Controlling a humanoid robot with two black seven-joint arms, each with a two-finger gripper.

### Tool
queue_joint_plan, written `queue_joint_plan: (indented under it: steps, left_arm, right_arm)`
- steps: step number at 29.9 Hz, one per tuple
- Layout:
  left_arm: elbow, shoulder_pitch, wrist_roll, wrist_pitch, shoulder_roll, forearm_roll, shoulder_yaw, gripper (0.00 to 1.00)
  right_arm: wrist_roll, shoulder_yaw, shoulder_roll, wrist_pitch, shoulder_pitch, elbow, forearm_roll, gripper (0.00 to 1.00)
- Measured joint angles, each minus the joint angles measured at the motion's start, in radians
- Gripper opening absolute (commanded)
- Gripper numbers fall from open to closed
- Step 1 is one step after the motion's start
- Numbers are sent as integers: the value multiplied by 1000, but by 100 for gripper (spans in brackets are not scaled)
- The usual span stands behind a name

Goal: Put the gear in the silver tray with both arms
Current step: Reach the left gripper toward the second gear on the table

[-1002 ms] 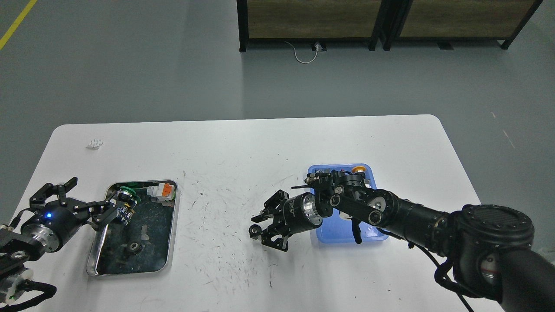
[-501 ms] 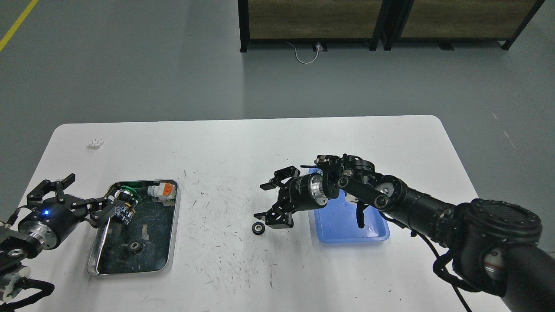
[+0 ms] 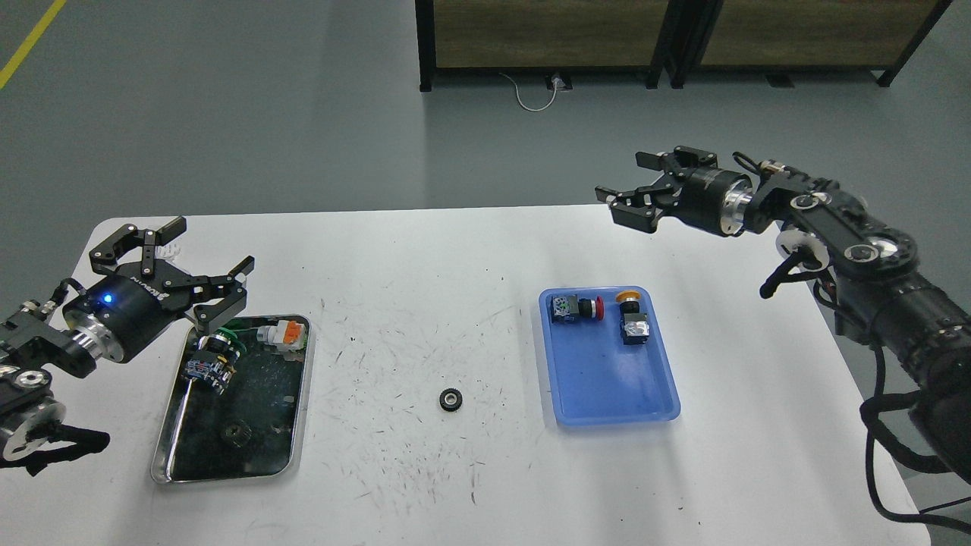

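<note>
Right now both hands are spread wide and hold nothing: the left hand (image 3: 193, 277) hangs just above the far left corner of the silver tray (image 3: 297, 402), the right hand (image 3: 645, 186) high past the surface's far edge. Well apart from both, the gear (image 3: 450, 399) lies flat, its bore facing up, between the silver tray and the blue tray (image 3: 607, 387). The silver tray's long axis runs toward the far edge of the scuffed white surface (image 3: 425, 265), with grey floor (image 3: 227, 114) beyond.

Lighting was even, diffuse and overhead; the white counter (image 3: 470, 250) showed only faint shadows. Focus was sharp throughout. The silver tray (image 3: 297, 425) floor reflected darkly, without strong glare.
</note>
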Motion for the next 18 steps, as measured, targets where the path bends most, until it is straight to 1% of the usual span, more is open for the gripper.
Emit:
queue_joint_plan:
  steps: [5,10,14,18]
  left_arm:
    - [-44,-15,4,-34,-95,31,64,98]
    - [-45,4,7,-53,-237,36,150,98]
    - [8,29,13,-51,-357,44,202,98]
    - [99,54,15,-48,-431,45,229,98]
  right_arm:
    - [0,64,-126,0,3,-10,36,93]
    - [2,81,-217,0,6,-11,66,93]
    - [4,82,-241,0,9,-11,72,93]
    - [4,82,-243,0,9,-11,72,93]
